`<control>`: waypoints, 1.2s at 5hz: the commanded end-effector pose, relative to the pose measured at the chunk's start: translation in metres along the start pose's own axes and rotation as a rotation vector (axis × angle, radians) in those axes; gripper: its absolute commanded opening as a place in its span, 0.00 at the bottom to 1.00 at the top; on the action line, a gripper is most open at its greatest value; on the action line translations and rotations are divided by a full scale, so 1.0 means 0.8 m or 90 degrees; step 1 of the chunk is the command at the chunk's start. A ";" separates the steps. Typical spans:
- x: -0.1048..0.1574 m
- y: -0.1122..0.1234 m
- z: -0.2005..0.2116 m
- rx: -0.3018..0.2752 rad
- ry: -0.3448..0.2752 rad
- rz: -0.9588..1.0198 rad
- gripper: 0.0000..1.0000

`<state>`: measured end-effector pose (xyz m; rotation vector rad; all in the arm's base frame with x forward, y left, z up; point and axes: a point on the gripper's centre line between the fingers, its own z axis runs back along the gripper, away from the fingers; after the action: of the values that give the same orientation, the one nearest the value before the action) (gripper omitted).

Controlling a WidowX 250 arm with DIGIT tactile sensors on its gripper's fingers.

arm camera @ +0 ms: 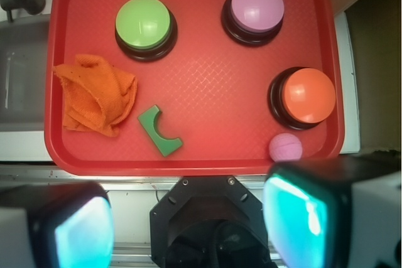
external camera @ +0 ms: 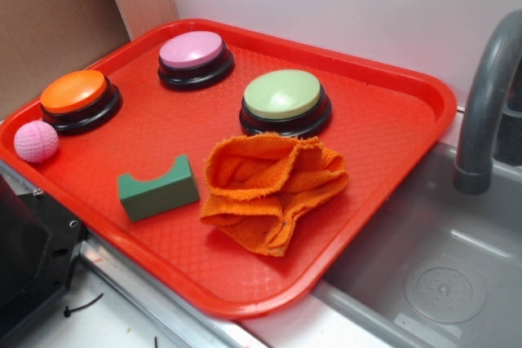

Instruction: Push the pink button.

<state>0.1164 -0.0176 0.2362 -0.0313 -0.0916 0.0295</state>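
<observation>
The pincer shows only in the wrist view, where its two fingers fill the lower corners, blurred and glowing teal, set wide apart with nothing between them. It hangs high above the near edge of the red tray, clear of everything on it; the exterior view does not show it at all.

Seen from the wrist, the nearest thing is the small textured pink ball, lying on the tray just above the right-hand finger. Just beyond the ball stands the orange button, the two almost touching. Toward the left-hand finger lies a green block with a curved notch cut in one side, and beside it a crumpled orange cloth reaches the tray's left rim.

The pink button stands at the far side of the tray, toward the right corner in the wrist view, upright on its black base, well apart from the pincer. In the exterior view the pink button sits at the back of the tray near the wall. The green button stands farthest right of the three buttons there, just beyond the cloth.

The tray rests on the bench beside a grey sink with a grey tap over it.
</observation>
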 end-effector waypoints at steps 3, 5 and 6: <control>0.119 0.078 -0.064 0.036 -0.067 0.130 1.00; 0.188 0.144 -0.151 0.087 -0.069 0.116 1.00; 0.195 0.153 -0.189 0.088 -0.063 0.086 1.00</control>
<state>0.2784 0.0971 0.0808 0.0904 -0.1395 0.1587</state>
